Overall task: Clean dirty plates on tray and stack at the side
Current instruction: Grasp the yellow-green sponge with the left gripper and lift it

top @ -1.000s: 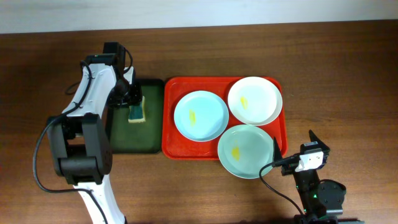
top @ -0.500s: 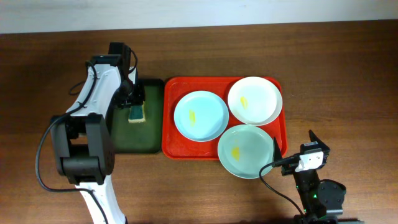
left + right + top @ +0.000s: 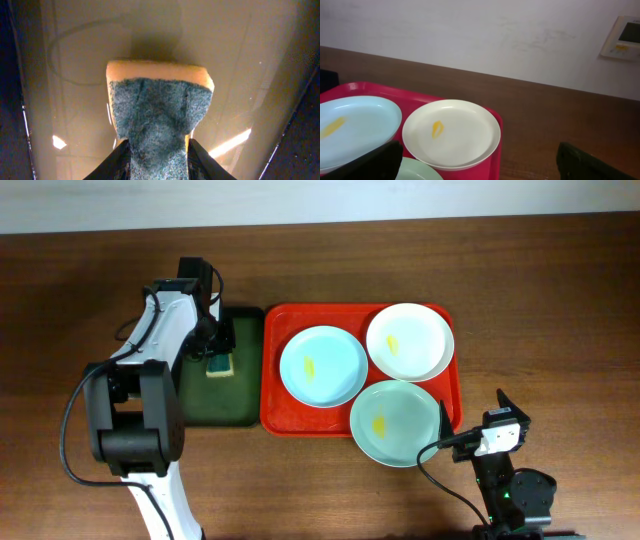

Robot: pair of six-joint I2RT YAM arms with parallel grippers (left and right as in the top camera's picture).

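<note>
Three plates lie on the red tray [image 3: 275, 416], each with a yellow smear: a pale blue plate [image 3: 322, 365], a cream-white plate [image 3: 409, 341] and a pale green plate [image 3: 396, 423] that juts over the tray's front rim. My left gripper [image 3: 215, 345] is shut on a yellow sponge [image 3: 220, 365] with a blue-green scouring face, low over the dark green tray [image 3: 215, 405]. In the left wrist view the sponge [image 3: 159, 115] fills the gap between the fingers [image 3: 200, 162]. My right gripper [image 3: 474, 412] stands open at the front right, beside the green plate, holding nothing.
The right wrist view shows the cream plate [image 3: 451, 132], the blue plate [image 3: 355, 125] and bare brown table [image 3: 545, 120] to the right of the red tray [image 3: 495, 145]. A pale wall runs along the back.
My left arm has shifted a little over the dark green tray, still holding the sponge. The right arm and the plates have not moved.
</note>
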